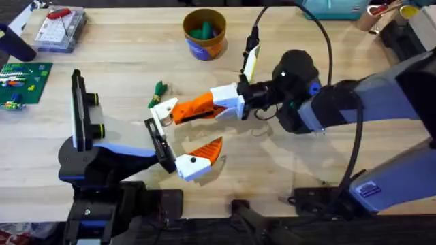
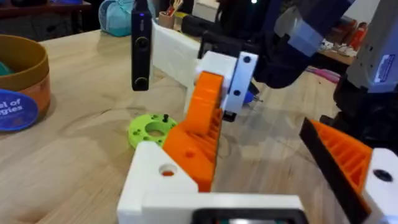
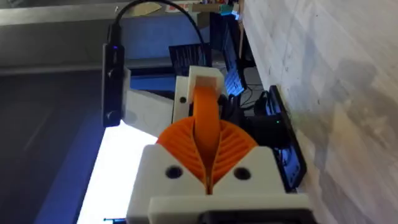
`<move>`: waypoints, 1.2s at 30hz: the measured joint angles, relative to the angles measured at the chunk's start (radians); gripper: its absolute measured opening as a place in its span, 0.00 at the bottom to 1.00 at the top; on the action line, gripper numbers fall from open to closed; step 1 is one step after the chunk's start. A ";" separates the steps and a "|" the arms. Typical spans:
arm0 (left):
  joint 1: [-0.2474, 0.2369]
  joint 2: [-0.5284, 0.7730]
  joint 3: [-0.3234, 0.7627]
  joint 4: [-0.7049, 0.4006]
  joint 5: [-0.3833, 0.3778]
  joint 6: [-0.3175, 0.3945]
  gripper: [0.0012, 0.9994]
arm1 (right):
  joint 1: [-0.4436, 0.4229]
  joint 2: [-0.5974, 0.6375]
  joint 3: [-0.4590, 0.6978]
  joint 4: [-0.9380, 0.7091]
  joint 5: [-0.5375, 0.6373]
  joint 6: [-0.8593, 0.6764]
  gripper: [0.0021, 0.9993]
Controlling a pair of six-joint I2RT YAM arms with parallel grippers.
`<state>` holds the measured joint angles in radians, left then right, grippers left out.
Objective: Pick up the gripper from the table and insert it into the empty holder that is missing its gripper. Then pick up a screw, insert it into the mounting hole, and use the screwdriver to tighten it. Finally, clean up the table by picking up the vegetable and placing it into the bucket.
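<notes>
Orange-padded fingers of the right tool (image 1: 162,113) close on a finger of the left tool (image 1: 178,139), which stands open above the wooden surface (image 1: 122,68). Just beside them lies the vegetable (image 1: 159,89); the bucket (image 1: 204,33) sits well apart.

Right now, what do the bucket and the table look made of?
The bucket: looks like smooth card or thin plastic, mustard-yellow with a printed blue label band; which one I cannot tell. The table: pale wood or wood-look laminate, matte, with visible grain lines.
</notes>
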<state>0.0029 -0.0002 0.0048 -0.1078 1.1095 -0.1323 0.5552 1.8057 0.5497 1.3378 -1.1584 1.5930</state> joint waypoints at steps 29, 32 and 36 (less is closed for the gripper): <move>0.015 0.000 -0.001 -0.014 0.091 -0.027 0.99 | 0.050 -0.002 0.138 -0.321 -0.028 -0.159 0.01; 0.017 0.000 -0.001 -0.013 0.088 -0.028 0.99 | 0.051 -0.002 0.138 -0.321 -0.021 -0.159 0.01; 0.017 0.000 -0.001 -0.013 0.086 -0.030 0.99 | 0.053 -0.002 0.138 -0.321 -0.015 -0.159 0.01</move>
<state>0.0196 0.0002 0.0036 -0.1204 1.1951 -0.1627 0.6079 1.8038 0.6876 1.0170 -1.1737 1.4339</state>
